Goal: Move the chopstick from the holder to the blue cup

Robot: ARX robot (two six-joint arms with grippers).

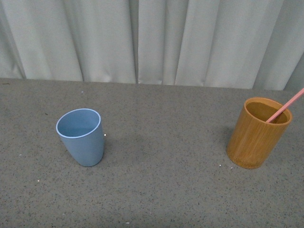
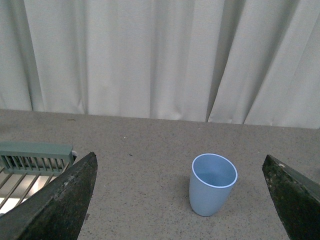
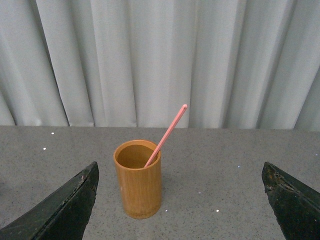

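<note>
The light blue cup (image 1: 81, 137) stands empty on the grey table at the left. The orange-brown holder (image 1: 257, 132) stands at the right with the pink-red chopstick (image 1: 286, 105) leaning out of it to the right. Neither gripper shows in the front view. In the left wrist view the left gripper (image 2: 182, 200) is open, with the blue cup (image 2: 212, 183) ahead between its dark fingers (image 2: 60, 202). In the right wrist view the right gripper (image 3: 182, 202) is open, with the holder (image 3: 138, 185) and chopstick (image 3: 167, 133) ahead, nearer one finger (image 3: 62, 210).
A white curtain (image 1: 152, 40) hangs behind the table's far edge. A grey-green rack (image 2: 32, 162) with slats shows at the side of the left wrist view. The speckled grey table (image 1: 161, 161) lies between the two cups.
</note>
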